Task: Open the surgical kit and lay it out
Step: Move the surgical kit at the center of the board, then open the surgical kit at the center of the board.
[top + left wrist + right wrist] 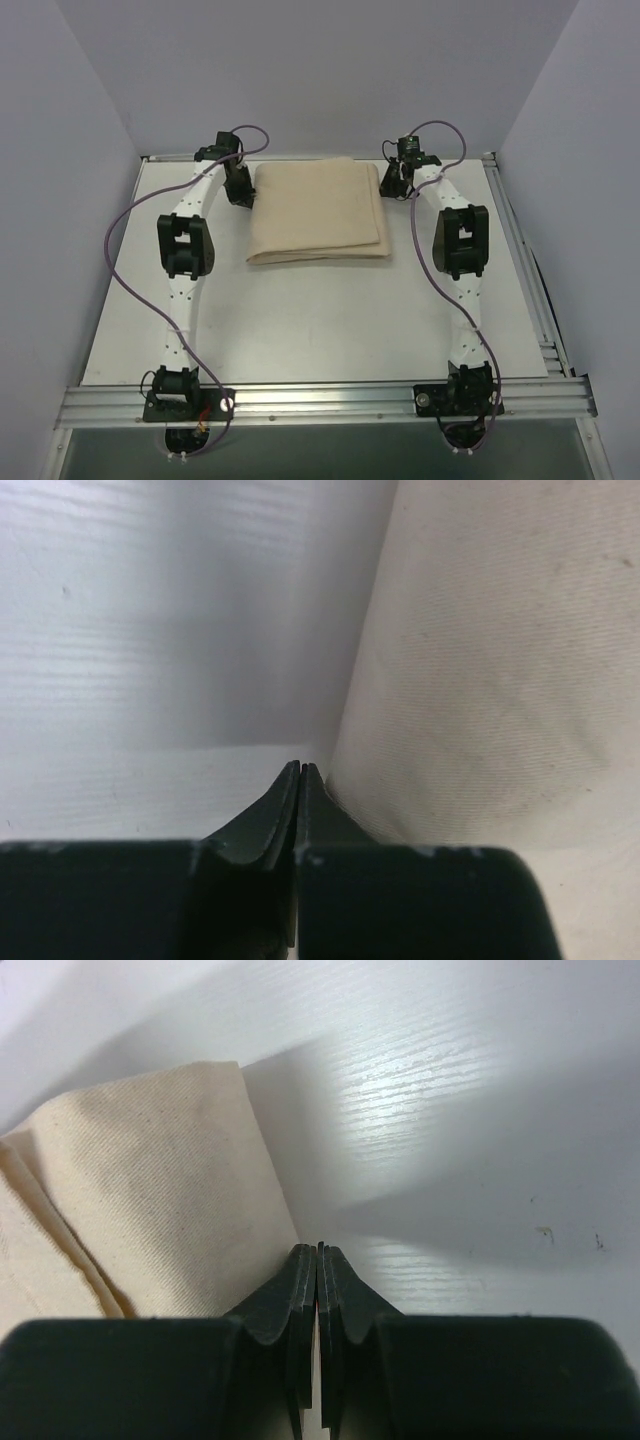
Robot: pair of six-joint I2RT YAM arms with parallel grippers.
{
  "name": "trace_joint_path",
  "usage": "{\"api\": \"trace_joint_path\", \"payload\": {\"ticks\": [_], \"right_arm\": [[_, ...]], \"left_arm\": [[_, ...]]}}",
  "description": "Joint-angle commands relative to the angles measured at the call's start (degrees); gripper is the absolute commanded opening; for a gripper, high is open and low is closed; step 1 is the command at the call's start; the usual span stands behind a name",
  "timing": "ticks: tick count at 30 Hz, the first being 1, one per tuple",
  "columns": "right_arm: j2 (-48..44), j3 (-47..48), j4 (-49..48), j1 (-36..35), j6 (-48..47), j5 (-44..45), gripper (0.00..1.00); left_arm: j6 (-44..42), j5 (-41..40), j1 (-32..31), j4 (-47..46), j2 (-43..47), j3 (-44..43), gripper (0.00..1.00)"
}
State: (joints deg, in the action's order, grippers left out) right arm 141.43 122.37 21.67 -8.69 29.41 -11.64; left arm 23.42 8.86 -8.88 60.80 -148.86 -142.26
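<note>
The surgical kit is a folded beige cloth wrap (318, 212) lying at the far middle of the white table. The mesh tray and steel instruments are hidden. My left gripper (241, 195) is shut and empty, its tips low on the table just beside the wrap's left edge (480, 660). My right gripper (392, 187) is shut and empty, just beside the wrap's right far corner (150, 1200). In the left wrist view the closed gripper (301, 766) sits against the cloth edge. In the right wrist view the closed gripper (317, 1248) sits next to the cloth.
The white table (300, 320) is walled in by grey panels on the left, right and back. An aluminium rail (320, 400) runs along the near edge with both arm bases. Purple cables loop beside each arm.
</note>
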Motion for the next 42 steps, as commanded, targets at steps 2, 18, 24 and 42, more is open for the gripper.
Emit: {"api": "trace_joint_path", "payload": {"ticks": [2,18,24,42], "right_arm": [[-1.4,-3.3,-4.0,-4.3,4.9,-6.9,0.00],[-2.9,2.6,3.5,0.2,2.7,-0.9,0.26],[-10.4,-1.7,11.0,3.1,-0.7,0.9,0.43],[-48.0,-40.1,16.1,8.4,0.1,-12.4,0.43]], "left_arm": [[5.0,7.3,-0.8,-9.7,-2.2,-4.9,0.02],[3.4,-16.9,0.5,1.5,7.8,-3.6,0.55],[-2.8,-21.6,-2.4,-4.4,24.4,10.0,0.62],[-20.6,-10.3,-34.6,-21.7,30.6,19.6,0.58]]}}
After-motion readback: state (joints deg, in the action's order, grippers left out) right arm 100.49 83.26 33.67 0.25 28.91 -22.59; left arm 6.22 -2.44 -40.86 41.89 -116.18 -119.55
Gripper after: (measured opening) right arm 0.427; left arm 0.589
